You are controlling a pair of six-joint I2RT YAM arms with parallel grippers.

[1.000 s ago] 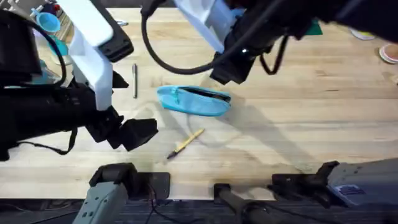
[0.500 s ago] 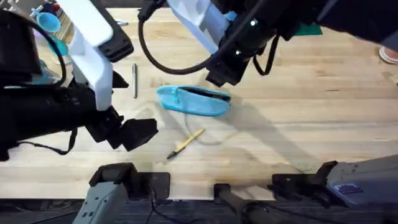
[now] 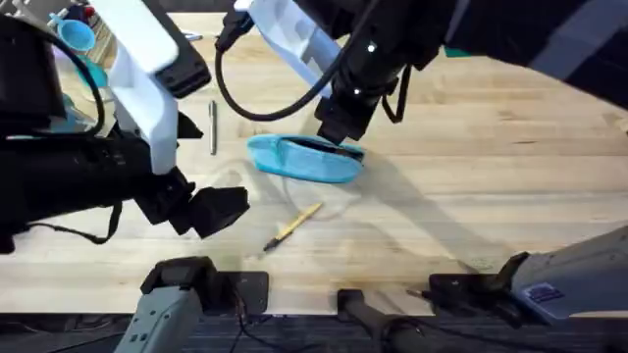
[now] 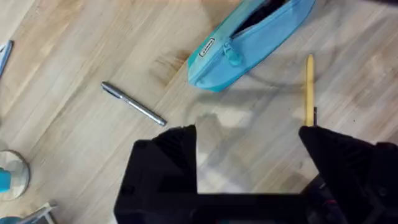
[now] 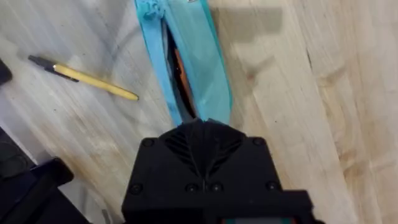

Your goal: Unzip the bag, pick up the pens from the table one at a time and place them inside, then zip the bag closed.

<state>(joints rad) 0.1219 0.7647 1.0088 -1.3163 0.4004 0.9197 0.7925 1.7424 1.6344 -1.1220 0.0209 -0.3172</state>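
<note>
the blue bag lies on the table, its zipper open along the top. the right gripper is coming down above the bag's far end, jaws pressed together still some way over the zipper. the left gripper hovers with jaws wide and empty. the tan pen lies just ahead of one finger, the silver pen ahead of the other.
</note>
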